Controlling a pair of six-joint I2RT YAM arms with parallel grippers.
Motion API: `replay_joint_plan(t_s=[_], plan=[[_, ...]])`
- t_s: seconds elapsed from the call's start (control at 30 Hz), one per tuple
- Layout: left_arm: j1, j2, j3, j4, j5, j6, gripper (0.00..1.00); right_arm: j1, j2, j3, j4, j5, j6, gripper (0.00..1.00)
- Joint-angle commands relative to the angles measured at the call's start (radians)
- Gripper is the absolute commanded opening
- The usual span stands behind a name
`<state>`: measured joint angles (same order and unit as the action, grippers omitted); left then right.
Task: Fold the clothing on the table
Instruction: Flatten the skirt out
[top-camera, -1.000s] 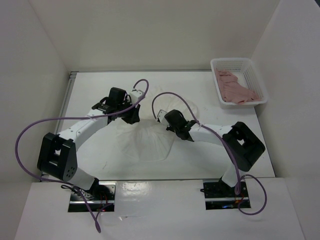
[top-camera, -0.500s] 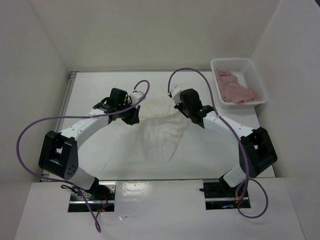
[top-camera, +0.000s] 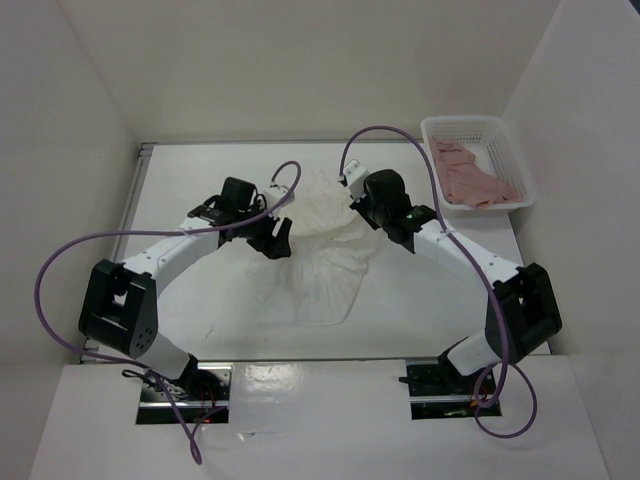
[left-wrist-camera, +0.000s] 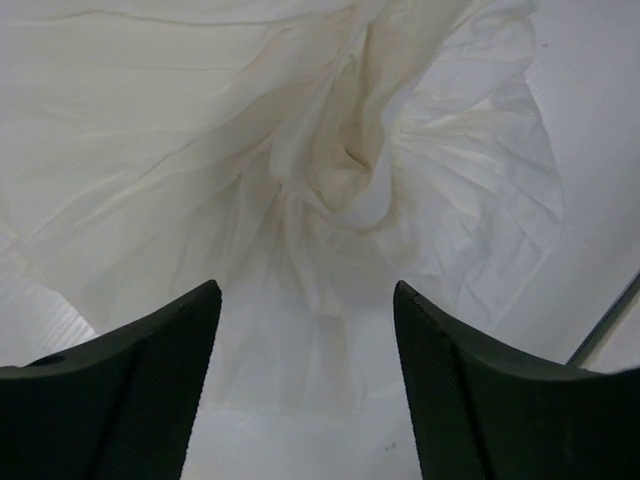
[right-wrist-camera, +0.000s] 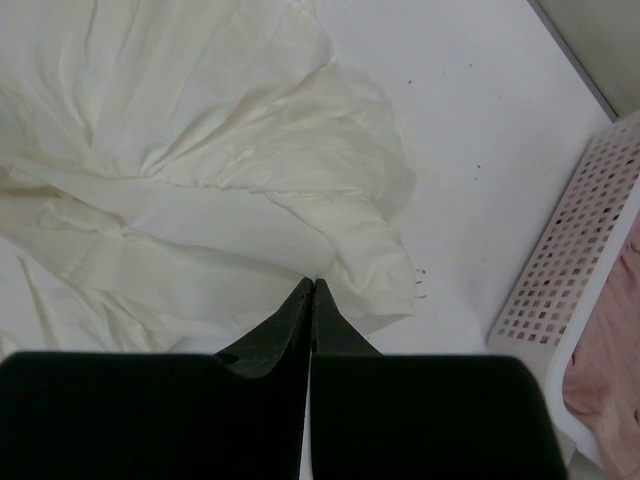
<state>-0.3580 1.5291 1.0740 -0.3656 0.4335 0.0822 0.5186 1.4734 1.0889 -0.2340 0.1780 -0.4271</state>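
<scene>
Black fingers of the left gripper (left-wrist-camera: 306, 295) stand wide apart with nothing between them, just above the bunched clothing (left-wrist-camera: 200, 150), probably poised for a fresh hold. The right gripper (right-wrist-camera: 312, 288) is pressed shut over the fabric's right margin; I cannot tell whether it pinches any. The overhead view shows the clothing rumpled mid-surface on the table (top-camera: 190, 175), nearer the far edge, and the basket (top-camera: 470, 122) at the far right corner. The wrist views show the jaws.

white clothing (top-camera: 325, 272), white table (top-camera: 185, 172), pink garment (top-camera: 472, 184)
</scene>
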Motion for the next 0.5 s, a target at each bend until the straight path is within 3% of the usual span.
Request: replay_joint_plan(t_s=[0.0, 0.1, 0.27, 0.47], plan=[[-0.025, 0.034, 0.023, 0.020, 0.080, 0.025, 0.78, -0.006, -0.042, 0.020, 0.005, -0.012, 0.022, 0.00], [-0.038, 0.023, 0.032, 0.053, 0.090, 0.025, 0.78, -0.006, -0.051, 0.010, 0.005, -0.012, 0.022, 0.00], [-0.047, 0.014, 0.011, 0.137, 0.090, 0.007, 0.57, -0.015, -0.062, 0.000, 0.005, -0.012, 0.022, 0.00], [-0.056, 0.068, 0.059, 0.151, 0.100, -0.012, 0.51, -0.015, -0.091, 0.000, 0.005, -0.021, 0.031, 0.00]])
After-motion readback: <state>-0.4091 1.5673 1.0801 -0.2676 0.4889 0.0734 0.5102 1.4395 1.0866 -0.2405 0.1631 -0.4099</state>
